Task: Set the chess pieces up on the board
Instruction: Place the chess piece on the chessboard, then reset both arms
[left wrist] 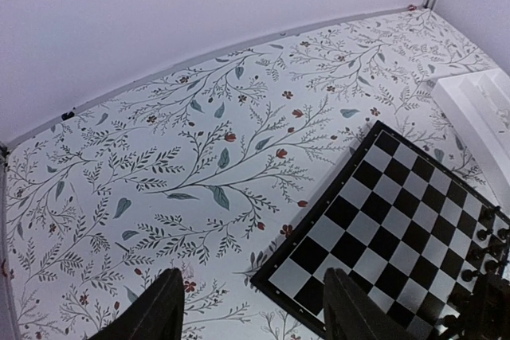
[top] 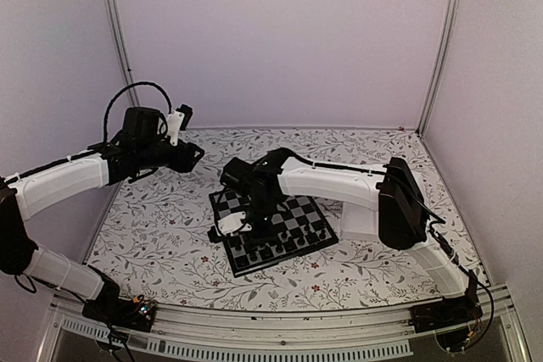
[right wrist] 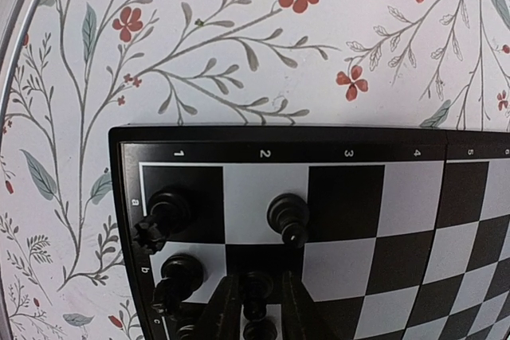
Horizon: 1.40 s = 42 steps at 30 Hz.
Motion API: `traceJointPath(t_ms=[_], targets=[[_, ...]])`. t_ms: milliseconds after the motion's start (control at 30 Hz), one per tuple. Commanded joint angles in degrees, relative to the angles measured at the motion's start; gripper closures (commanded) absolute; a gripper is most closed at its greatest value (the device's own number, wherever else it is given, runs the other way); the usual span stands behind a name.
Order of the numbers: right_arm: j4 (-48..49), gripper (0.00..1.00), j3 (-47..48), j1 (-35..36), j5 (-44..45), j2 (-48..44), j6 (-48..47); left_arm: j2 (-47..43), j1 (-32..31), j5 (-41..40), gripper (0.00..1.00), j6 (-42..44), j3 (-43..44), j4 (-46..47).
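The left gripper [left wrist: 255, 276] hangs wide apart over the flowery cloth [left wrist: 199, 141], and the right gripper [right wrist: 259, 279] sits close around a black piece [right wrist: 256, 291] near the board [right wrist: 382, 212] corner, squeezing or not I cannot tell.

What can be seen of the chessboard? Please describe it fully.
The board is a thin, flat square of black and pale checks; its dark border carries white numbers and letters. It lies on the flowered table cover, askew to the table's edges. Black pieces stand on squares along one edge. The right gripper hangs low there, jaws either side of one piece.
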Motion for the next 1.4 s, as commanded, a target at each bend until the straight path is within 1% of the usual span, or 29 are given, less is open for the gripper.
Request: traceJointPath(t_ms=[0,200,400,567,600,667,733,833,900,933,967,1000,1033,1100,1133,1167,1267,1367], targets=[[0.93,0.77,1.15,0.63,1.32,-0.25,-0.19,0.67,0.59,0.85,0.39,0.28,1.20,-0.42],[1.10,0.71,1.10,0.46,3.56,-4.01,-1.17,1.04,0.62,0.65,0.39,0.61,1.02,-0.30],[1.52,0.64,-0.15,-1.30,3.06,-11.71,-1.31,1.27,0.63,0.65,0.39,0.97,0.81,0.21],[3.37,0.58,-4.48,-6.24,1.30,-19.02,0.89,0.80,0.60,1.11,0.38,0.97,2.02,-0.49],[3.60,0.56,-5.47,-7.76,0.55,-20.74,1.78,0.62,0.61,1.16,0.38,0.97,2.48,-0.87],[4.38,0.49,-8.10,-12.20,-1.02,-24.00,2.89,-0.13,0.60,0.85,0.37,0.97,3.34,-1.33],[6.17,0.47,-12.18,-16.85,-2.07,-27.21,4.08,-1.12,0.65,0.39,0.36,0.97,3.77,-1.69],[11.73,0.45,-21.24,-24.86,-2.42,-33.46,5.38,-2.75,0.68,-1.77,0.33,2.10,3.73,-2.26],[16.78,0.39,-27.12,-30.22,-1.69,-37.40,6.77,-3.99,0.72,-5.07,0.29,2.51,2.96,-1.57],[19.40,0.34,-29.41,-33.25,-1.83,-39.12,8.68,-4.55,0.76,-6.50,0.11,2.46,2.43,-0.92],[21.97,0.20,-31.17,-36.35,-2.28,-40.29,10.26,-5.16,0.78,-7.64,0.02,2.49,1.70,-0.38],[25.29,0.03,-33.25,-39.65,-2.69,-42.33,13.04,-5.67,0.81,-8.67,0.01,2.33,1.07,0.18],[29.71,0.01,-36.59,-43.59,-3.64,-43.73,18.50,-6.22,0.89,-9.52,0.01,1.88,0.42,0.79],[37.14,0.01,-41.79,-52.12,-9.10,-47.23,26.38,-7.26,0.97,-11.42,0.01,1.21,-0.53,1.45],[41.23,0.01,-44.10,-56.02,-10.96,-49.41,29.12,-7.93,1.04,-12.34,0.01,-0.42,-1.08,2.07],[43.64,0.01,-45.94,-59.28,-10.76,-50.67,33.35,-8.66,1.03,-13.06,0.01,-1.58,-1.99,2.85],[47.33,0.01,-50.27,-66.01,-7.79,-52.18,38.95,-10.13,1.05,-16.16,0.01,-2.87,-4.56,5.08],[51.33,0.01,-55.52,-67.85,-5.62,-54.13,41.93,-9.80,1.17,-21.78,0.01,-5.30,-6.43,5.77]])
